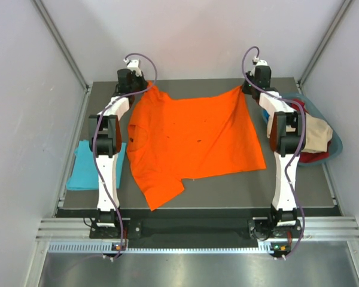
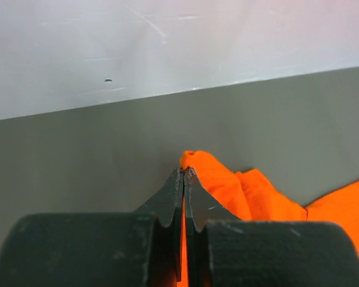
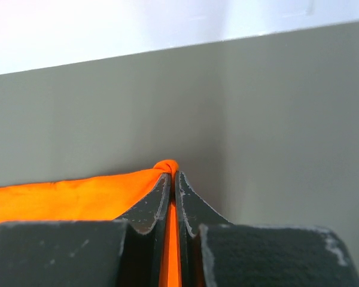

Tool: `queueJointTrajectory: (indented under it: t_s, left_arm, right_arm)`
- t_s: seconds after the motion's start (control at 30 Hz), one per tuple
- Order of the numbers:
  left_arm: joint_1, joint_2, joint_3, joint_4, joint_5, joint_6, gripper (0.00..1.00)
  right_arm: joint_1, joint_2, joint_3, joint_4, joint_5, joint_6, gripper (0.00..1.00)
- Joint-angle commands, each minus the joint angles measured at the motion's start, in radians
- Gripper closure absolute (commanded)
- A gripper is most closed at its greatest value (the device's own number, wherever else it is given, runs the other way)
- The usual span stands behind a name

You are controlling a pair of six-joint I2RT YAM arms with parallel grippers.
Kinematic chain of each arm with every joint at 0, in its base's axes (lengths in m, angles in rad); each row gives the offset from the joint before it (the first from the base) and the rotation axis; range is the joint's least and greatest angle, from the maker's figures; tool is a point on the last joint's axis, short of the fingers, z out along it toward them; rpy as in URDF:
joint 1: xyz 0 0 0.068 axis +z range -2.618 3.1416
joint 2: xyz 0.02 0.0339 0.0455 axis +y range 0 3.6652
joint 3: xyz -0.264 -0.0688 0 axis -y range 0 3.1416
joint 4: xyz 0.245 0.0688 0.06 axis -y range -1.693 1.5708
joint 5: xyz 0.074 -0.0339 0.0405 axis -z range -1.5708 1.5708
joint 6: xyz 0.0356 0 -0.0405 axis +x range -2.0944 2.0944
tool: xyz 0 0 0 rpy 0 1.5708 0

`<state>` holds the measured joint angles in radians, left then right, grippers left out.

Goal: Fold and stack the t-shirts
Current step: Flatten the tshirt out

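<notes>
Lab robot test cell, not a home, from what I see. White panel walls [image 1: 197, 36] box in a dark grey table [image 1: 227, 191] on three sides. Aluminium profile struts [image 1: 60, 42] run up at 11 and 1 o'clock. At 6 o'clock an aluminium rail [image 1: 197, 230] carries the left arm [image 1: 107, 173] and right arm [image 1: 284, 167], with purple cables [image 1: 96, 155] looped along them. Props are laundry: orange t-shirt [image 1: 191, 137] spread mid-table, turquoise t-shirt [image 1: 84, 167] at 9 o'clock, blue basket [image 1: 338, 143] of clothes at 3 o'clock. My wrist cams show orange t-shirt, grey tabletop and white wall.
</notes>
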<state>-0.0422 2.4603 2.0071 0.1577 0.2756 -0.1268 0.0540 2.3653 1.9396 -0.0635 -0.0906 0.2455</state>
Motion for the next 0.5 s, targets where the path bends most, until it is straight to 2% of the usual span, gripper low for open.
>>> queueJointTrajectory:
  t_s: [0.0, 0.23, 0.33, 0.37, 0.43, 0.47]
  left_arm:
    - [0.002, -0.086, -0.017, 0.005, 0.051, 0.067, 1.0]
    - [0.002, -0.175, -0.139, 0.017, -0.027, 0.093, 1.0]
    - [0.002, -0.176, -0.131, 0.005, -0.019, 0.095, 1.0]
    - [0.002, -0.173, -0.128, 0.003, -0.018, 0.093, 1.0]
    - [0.002, -0.164, -0.119, 0.002, -0.016, 0.087, 1.0]
    - [0.002, -0.156, -0.114, 0.003, -0.015, 0.082, 1.0]
  right_arm:
    - [-0.022, -0.003, 0.05, 0.099, -0.029, -0.06, 0.97]
    - [-0.043, 0.0, 0.045, 0.077, -0.066, -0.1, 0.91]
    - [-0.048, 0.018, 0.073, 0.067, -0.109, -0.1, 0.77]
    - [-0.046, 0.025, 0.081, 0.039, -0.113, -0.1, 0.75]
    - [-0.046, 0.041, 0.102, 0.011, -0.118, -0.106, 0.75]
    - [-0.046, 0.048, 0.108, -0.004, -0.12, -0.109, 0.81]
